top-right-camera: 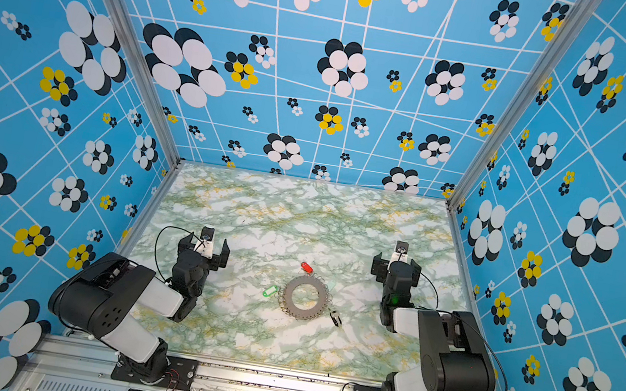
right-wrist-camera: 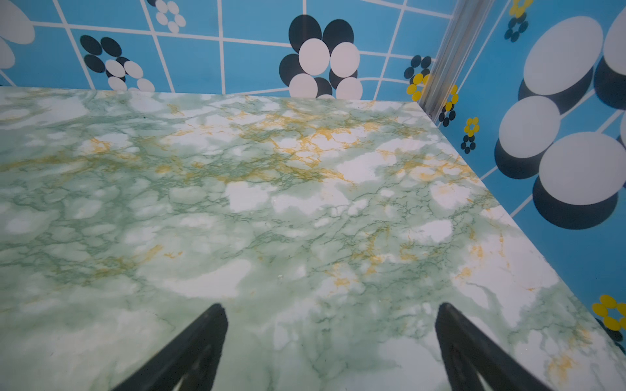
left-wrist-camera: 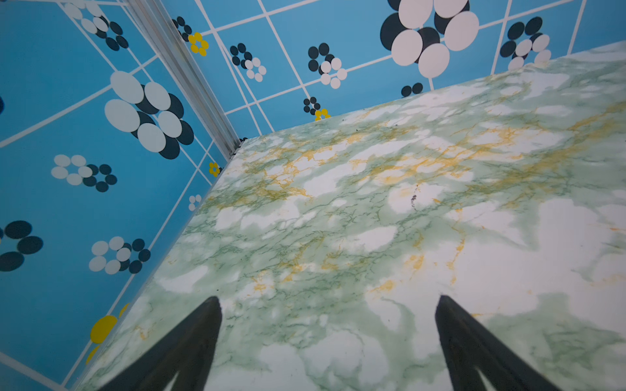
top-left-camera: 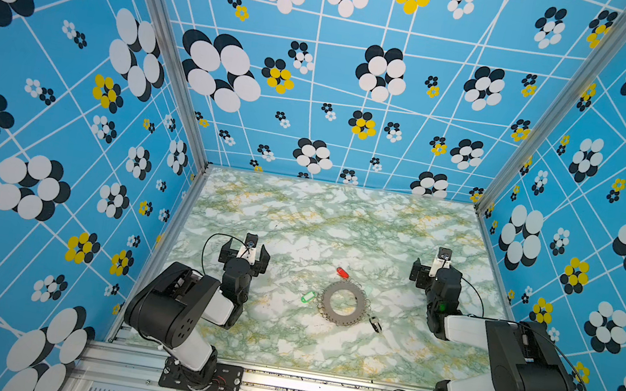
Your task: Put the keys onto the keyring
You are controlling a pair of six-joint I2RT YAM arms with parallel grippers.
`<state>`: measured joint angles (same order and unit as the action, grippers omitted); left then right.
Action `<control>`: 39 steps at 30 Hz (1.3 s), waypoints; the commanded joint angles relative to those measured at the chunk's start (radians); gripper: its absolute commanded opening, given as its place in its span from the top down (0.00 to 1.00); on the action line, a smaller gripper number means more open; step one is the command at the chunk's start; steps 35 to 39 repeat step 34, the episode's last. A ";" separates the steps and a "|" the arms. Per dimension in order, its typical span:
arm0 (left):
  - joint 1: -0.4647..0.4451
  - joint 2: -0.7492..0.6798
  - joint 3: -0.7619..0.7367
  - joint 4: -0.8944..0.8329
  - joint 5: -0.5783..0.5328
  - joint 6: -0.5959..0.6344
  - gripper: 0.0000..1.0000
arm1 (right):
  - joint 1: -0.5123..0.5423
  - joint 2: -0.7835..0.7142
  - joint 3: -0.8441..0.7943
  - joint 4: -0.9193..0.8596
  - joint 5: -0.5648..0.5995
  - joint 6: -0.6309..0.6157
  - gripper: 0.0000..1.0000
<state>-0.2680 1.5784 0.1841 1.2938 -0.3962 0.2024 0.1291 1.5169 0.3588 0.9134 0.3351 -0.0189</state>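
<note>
Left tool (left-wrist-camera: 328, 299), grey keyring (top-left-camera: 327, 301) (wire-looped rim)

a robot test cell: patterned blue walls (top-left-camera: 46, 81), aluminium frame (top-left-camera: 165, 44), marble-print tabletop (top-left-camera: 299, 219).

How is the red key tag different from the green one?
The red tag is red; the green tag is green. The red tag lies at the far edge of the keyring, the green tag at its left side. Both lie on the table beside the ring, not held.

Three tagged keys (top-left-camera: 307, 297) lie around flat grey keyring (top-left-camera: 326, 300).
</note>
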 commanded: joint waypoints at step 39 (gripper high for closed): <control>0.098 0.050 0.005 0.104 0.107 -0.103 0.01 | -0.005 0.057 -0.023 0.136 0.061 0.021 0.01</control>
